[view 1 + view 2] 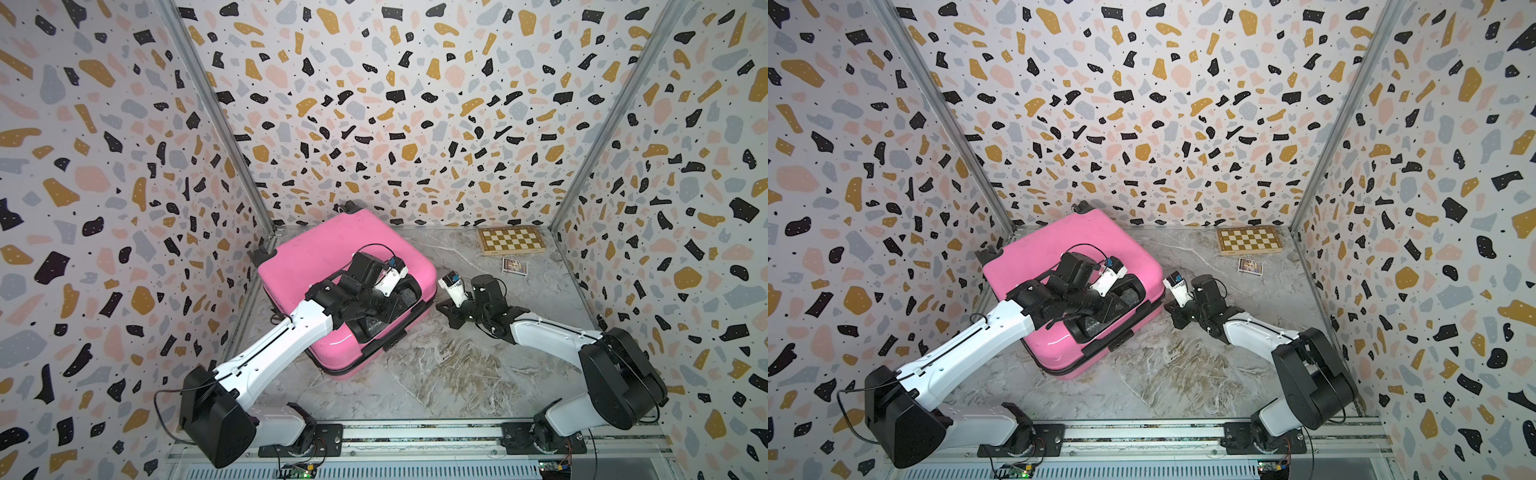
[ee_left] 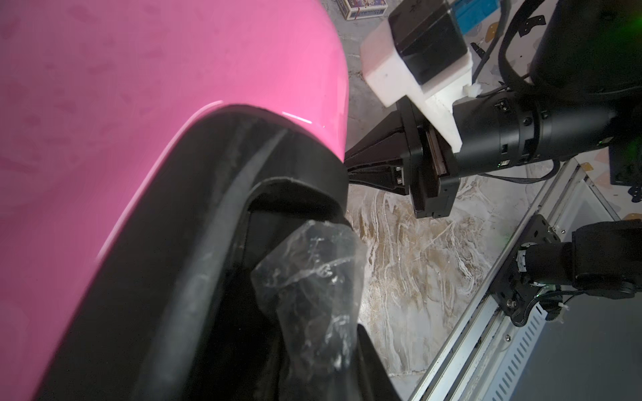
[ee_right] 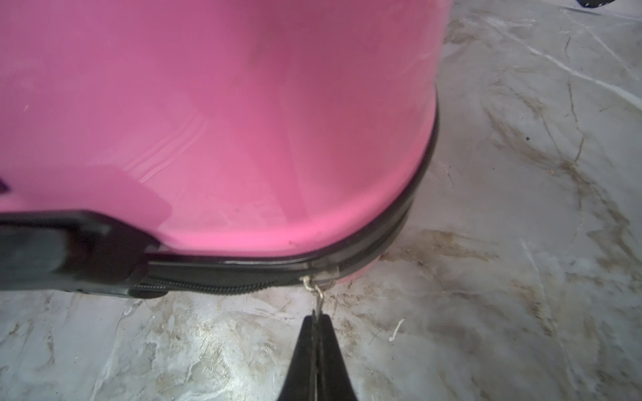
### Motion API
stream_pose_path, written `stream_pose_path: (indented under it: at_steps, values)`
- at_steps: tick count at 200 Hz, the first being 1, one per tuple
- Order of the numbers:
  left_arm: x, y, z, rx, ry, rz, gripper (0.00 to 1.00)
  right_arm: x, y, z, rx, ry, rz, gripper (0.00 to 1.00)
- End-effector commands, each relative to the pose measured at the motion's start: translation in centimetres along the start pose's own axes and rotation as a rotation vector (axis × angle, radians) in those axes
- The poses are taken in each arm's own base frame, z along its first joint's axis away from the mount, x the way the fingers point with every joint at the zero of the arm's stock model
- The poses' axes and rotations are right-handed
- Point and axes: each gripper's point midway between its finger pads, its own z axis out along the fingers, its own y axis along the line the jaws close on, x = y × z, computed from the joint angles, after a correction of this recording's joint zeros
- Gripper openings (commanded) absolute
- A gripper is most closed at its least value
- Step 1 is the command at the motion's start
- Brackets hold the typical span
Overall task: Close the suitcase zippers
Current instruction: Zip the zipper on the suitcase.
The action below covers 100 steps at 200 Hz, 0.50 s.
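Note:
The pink suitcase (image 1: 324,249) (image 1: 1050,249) lies flat at the back left of the marble table, shells together. My left gripper (image 1: 397,303) (image 2: 312,364) reaches over the top shell and is shut on the black handle (image 2: 309,277), which is wrapped in clear plastic and sits in its dark recess. A black zipper track (image 3: 222,288) runs round the rim, and its small metal pull (image 3: 318,291) hangs at the rounded corner. My right gripper (image 3: 315,317) (image 1: 440,307) is at that right corner, low by the table, shut on the pull.
A wooden chessboard (image 1: 512,240) lies at the back right by the wall, with a small card box (image 1: 514,266) in front of it. Patterned walls close in three sides. The suitcase's back left corner is near the wall. A metal rail (image 1: 415,432) runs along the front.

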Motion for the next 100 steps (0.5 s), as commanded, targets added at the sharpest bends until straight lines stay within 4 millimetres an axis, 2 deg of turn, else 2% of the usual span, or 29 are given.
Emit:
stream_pose_path:
  at_steps: [1,100]
  values:
    - [-3.9,0.3,0.1,-0.001,-0.131,-0.128,0.0,-1.1,3.5,-0.2,-0.152,-0.02,-0.048,0.0]
    - [-5.9,1.5,1.0,-0.066,-0.157,-0.104,0.0,-1.4,7.5,-0.3,-0.248,-0.028,-0.106,0.0]
